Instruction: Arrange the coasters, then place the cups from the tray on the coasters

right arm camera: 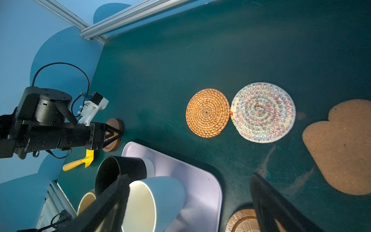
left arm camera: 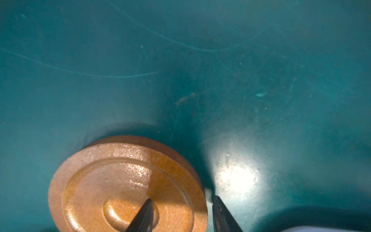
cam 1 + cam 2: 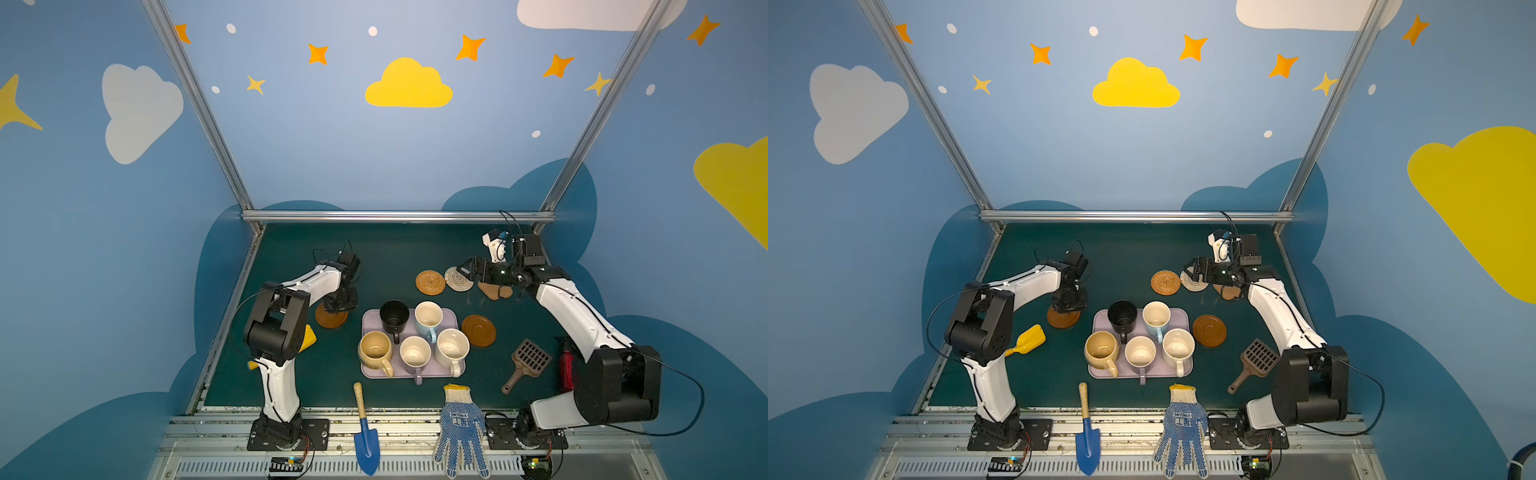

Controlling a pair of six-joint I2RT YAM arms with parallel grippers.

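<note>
Right now the left gripper points down onto a dark-brown wooden coaster, which lies on the green tabletop just left of the tray in both top views. Its jaws stand apart, astride the coaster's rim. 1 fingertip is over the centre dimple and the other is just outside the edge, with a sliver of table showing between it and the rim.

The right gripper hovers at the upper right of the tabletop, jaws spread wide with nothing between them. It is above the pale woven coaster, which touches the orange rattan coaster on its left. The tan cloud-shaped coaster lies to its right. The 2nd wooden coaster sits just right of the tray.

All 5 mugs stand upright on the tray: the black mug and light blue mug behind, the tan-yellow mug, lavender mug and speckled cream mug in front.
</note>
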